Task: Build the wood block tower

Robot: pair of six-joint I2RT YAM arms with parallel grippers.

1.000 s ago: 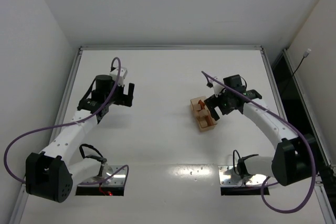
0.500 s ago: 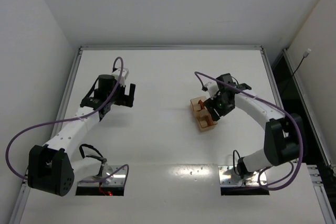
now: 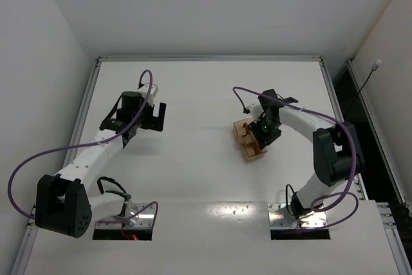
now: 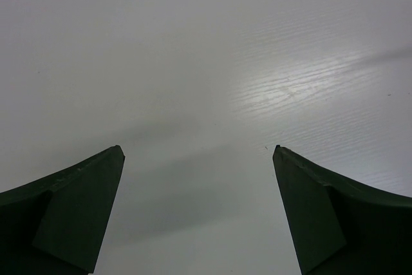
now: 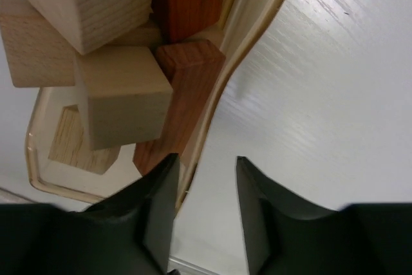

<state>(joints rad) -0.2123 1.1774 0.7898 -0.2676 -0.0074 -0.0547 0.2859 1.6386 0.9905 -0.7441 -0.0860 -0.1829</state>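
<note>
Since the earlier frame the right arm has folded in at the elbow, bringing the right claw (image 5: pixel 206 159) in over the flat light-tan tray (image 3: pixel 252 153). Its fingers have drawn in from wide to a narrow gap. The left arm has barely shifted.

Right claw: narrow, fingers not meeting, with white desk (image 4: pixel 193 43) visible between them. The curved tray rim runs down to the tip of the finger nearer the blocks, touching it or just beside it; I cannot tell which. The other finger stands over bare desk, clear of the rim. Nothing is seen clamped.

Task pieces: the small tan and reddish-brown wood blocks (image 5: pixel 122 104) lie crowded in the tray, ahead of that claw and off to the rim-side finger. A reddish-brown bar (image 5: pixel 187 94) lies along the inside of the rim, nearest the fingertip, with a tan cube pressed against its far side. More tan and red-brown pieces lie beyond, and little room shows between them.

Room: open desk ahead of the claw on its outer side. In the top view the desk's raised edge rail is well apart from it.

Left claw (image 4: pixel 197 149): wide, over bare desk, well apart from the tray.
</note>
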